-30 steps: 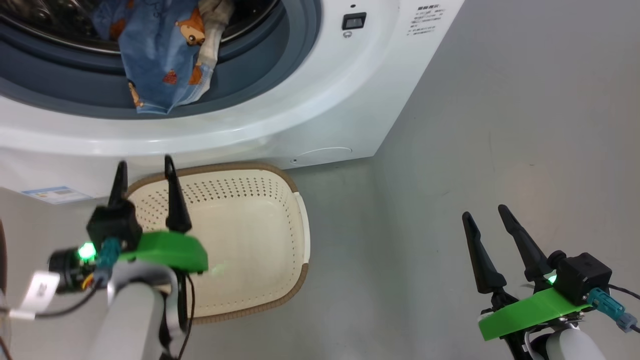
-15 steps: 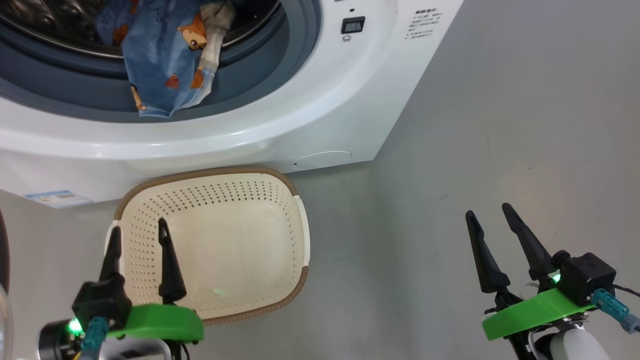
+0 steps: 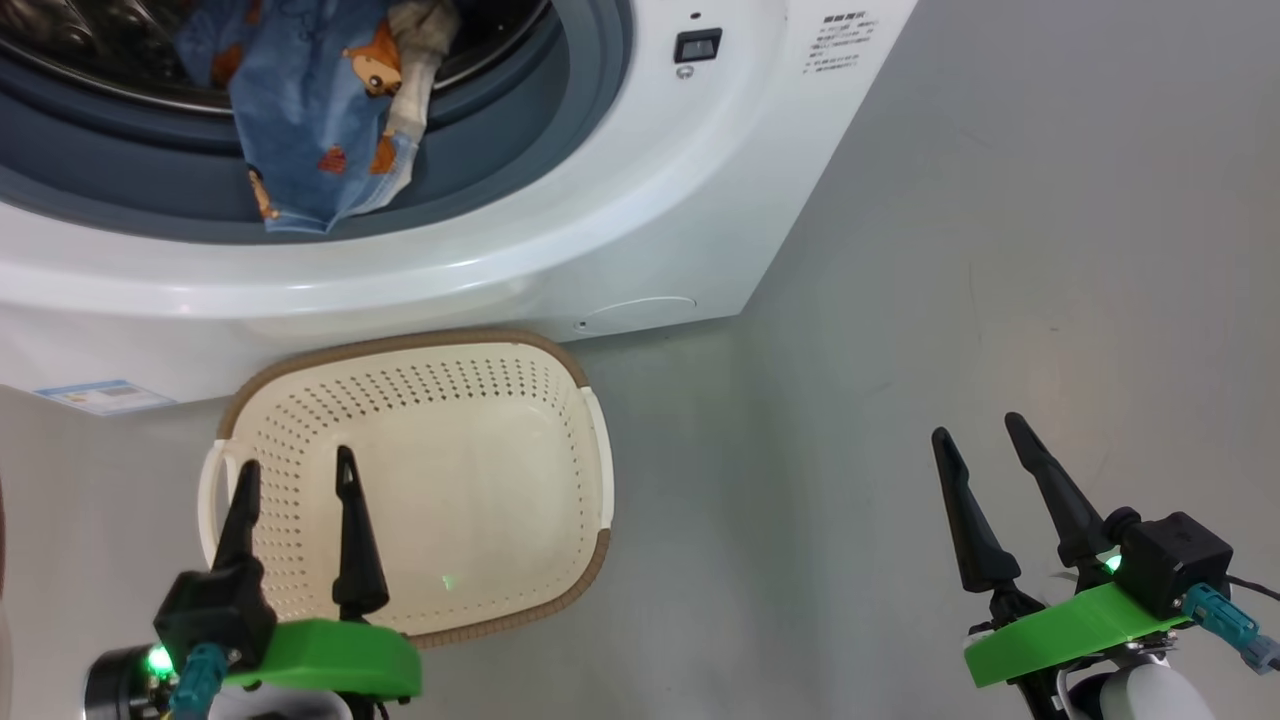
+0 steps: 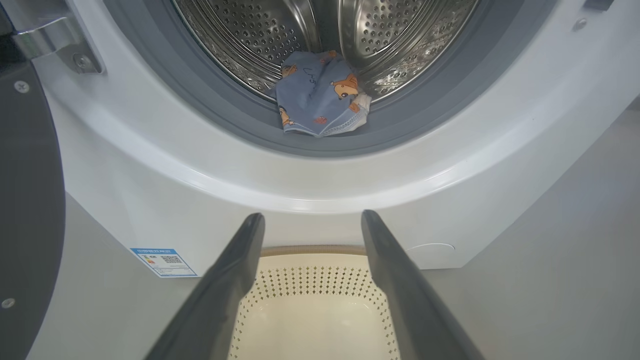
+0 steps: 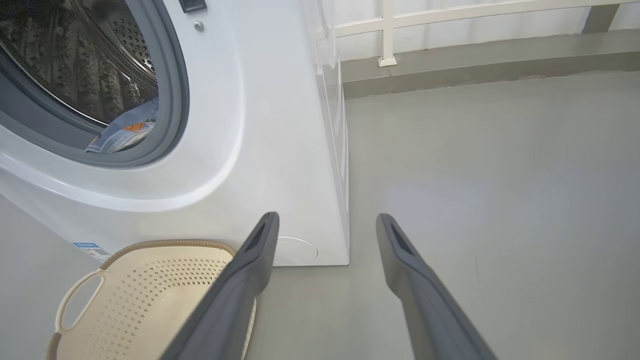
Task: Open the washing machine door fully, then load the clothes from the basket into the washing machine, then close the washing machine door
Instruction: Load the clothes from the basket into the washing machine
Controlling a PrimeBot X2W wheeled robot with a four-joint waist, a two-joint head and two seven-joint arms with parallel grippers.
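Far left in wrist frame, door [image 4: 30, 200] open; my left gripper [image 4: 311, 216] nearest, fingers apart, empty; right gripper [image 3: 977, 428] likewise.

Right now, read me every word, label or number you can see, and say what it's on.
Nothing reads clearly.
Blue label sticker, low on the washing machine front: too small to read.
Grey printed block, high on its front: blurred, unreadable.
Dark handwriting on the clothes: cannot make out.

Blue clothes [image 3: 310, 130] drape the gasket; basket [image 3: 480, 570] empty.
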